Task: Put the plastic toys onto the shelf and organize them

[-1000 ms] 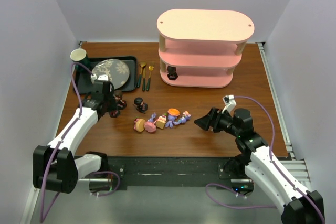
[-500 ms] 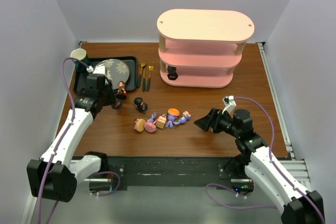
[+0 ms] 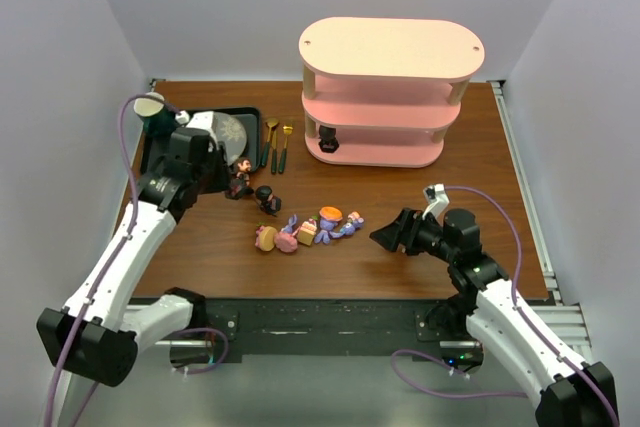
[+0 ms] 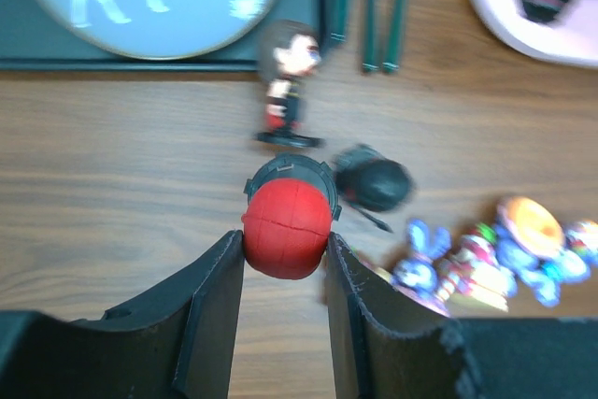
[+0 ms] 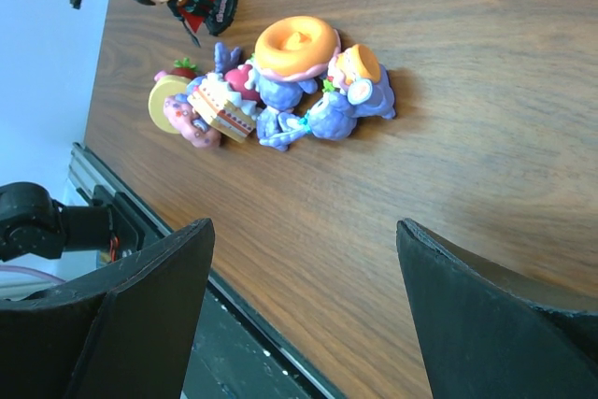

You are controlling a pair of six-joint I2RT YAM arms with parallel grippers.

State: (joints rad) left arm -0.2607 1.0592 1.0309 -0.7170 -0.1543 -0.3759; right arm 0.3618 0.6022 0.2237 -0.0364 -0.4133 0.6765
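Note:
My left gripper (image 4: pixel 283 240) is shut on a dark figurine with a round red head (image 4: pixel 287 229), held above the table near the tray's corner (image 3: pixel 233 187). Just beyond it a dark red-bodied figurine (image 4: pixel 288 91) stands upright, and a black one (image 4: pixel 374 179) (image 3: pixel 267 197) lies to its right. A cluster of purple-blue bunny and pink toys (image 3: pixel 310 230) (image 5: pixel 271 81) lies mid-table. My right gripper (image 3: pixel 385 235) (image 5: pixel 302 231) stands open and empty right of that cluster. The pink shelf (image 3: pixel 390 47) is at the back, with one dark toy (image 3: pixel 327 140) on its lowest tier.
A black tray (image 3: pixel 250 113) with a patterned plate (image 3: pixel 222 130) sits at the back left, with a green cup (image 3: pixel 150 107) beside it. Gold utensils with green handles (image 3: pixel 277 145) lie between the tray and the shelf.
My left arm has swung up and to the right, towards the tray's corner, carrying the red-headed figurine. The right arm and most of the other toys have not moved.

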